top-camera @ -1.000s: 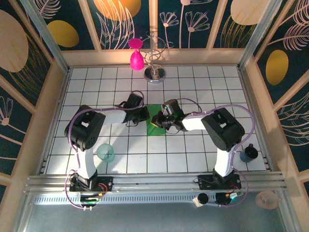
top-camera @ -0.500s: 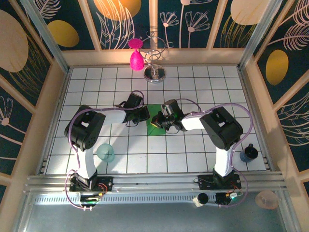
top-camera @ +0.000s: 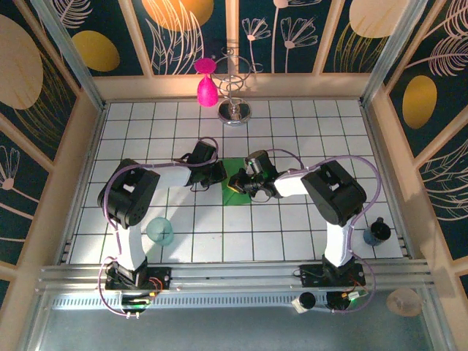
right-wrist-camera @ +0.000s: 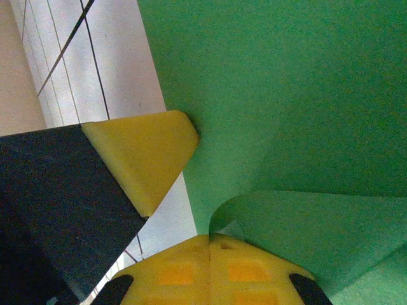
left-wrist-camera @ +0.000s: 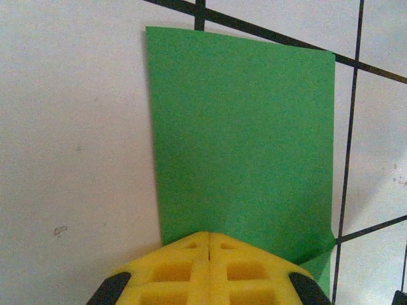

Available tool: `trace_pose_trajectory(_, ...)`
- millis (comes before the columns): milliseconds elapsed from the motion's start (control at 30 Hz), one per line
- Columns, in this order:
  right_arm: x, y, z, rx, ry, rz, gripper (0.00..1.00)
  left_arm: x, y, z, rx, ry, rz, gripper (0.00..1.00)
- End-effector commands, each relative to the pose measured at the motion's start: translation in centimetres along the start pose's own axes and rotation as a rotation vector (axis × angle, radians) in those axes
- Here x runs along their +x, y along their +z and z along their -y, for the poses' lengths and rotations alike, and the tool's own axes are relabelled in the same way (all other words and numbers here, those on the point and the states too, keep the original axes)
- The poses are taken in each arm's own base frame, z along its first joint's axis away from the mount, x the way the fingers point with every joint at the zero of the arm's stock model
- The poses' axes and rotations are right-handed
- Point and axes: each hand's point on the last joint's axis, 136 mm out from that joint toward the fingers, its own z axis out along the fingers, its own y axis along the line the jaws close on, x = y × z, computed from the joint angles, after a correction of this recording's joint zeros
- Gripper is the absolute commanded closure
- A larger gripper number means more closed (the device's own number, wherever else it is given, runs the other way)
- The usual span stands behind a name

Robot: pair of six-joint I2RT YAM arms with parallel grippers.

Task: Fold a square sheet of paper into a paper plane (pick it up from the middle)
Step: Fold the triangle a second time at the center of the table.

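Touching one green sheet [left-wrist-camera: 241, 140], two closed grippers [left-wrist-camera: 208, 240] [right-wrist-camera: 210, 239].

The floor [top-camera: 139, 139] was white tiles with dark lines. The walls [top-camera: 307, 36] were dark blue with yellow shapes and pale flowers.

right gripper [right-wrist-camera: 210, 240] — closed on curled square sheet of paper [right-wrist-camera: 286, 95] | left gripper [right-wrist-camera: 143, 159] — at its edge

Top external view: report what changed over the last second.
The right arm leaned slightly left at its elbow; nothing was taken hold of or let go. The left gripper and right gripper stay shut at the square sheet of paper, which has not shifted.
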Motion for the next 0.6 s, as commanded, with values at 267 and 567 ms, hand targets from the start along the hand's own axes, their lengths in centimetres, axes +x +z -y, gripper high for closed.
trace_pose_trajectory(267,-0.60,0.49,0.15,0.004,0.012,0.007,0.98,0.97,-0.03,-1.44,-0.043,-0.009,-0.031,0.96)
trace_pose_trajectory(567,-0.50,0.82,0.77,0.021,0.029,0.001,0.98,0.99,-0.13,-1.43,-0.042,-0.010,-0.029,0.96)
